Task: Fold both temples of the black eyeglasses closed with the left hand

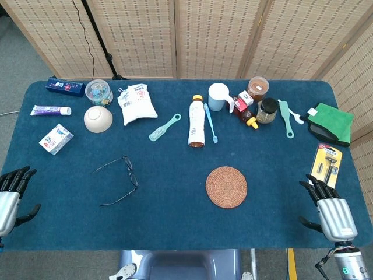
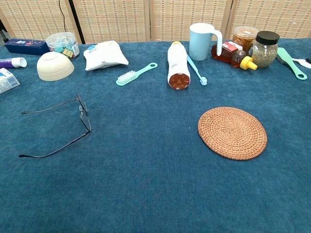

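The black eyeglasses (image 1: 129,173) lie on the blue table at left centre, both thin temples spread open toward the left; the chest view shows the eyeglasses (image 2: 83,116) with the temples reaching to the left edge. My left hand (image 1: 10,197) hovers at the table's near left corner, fingers apart and holding nothing, well left of the glasses. My right hand (image 1: 329,210) is at the near right corner, also with fingers apart and empty. Neither hand appears in the chest view.
A round woven coaster (image 1: 226,186) lies right of the glasses. Along the back stand a cream bowl (image 1: 98,119), a white packet (image 1: 136,104), a teal brush (image 1: 164,127), a lying bottle (image 1: 197,121), a mug (image 1: 218,95) and jars (image 1: 267,110). A razor pack (image 1: 326,163) lies near the right hand.
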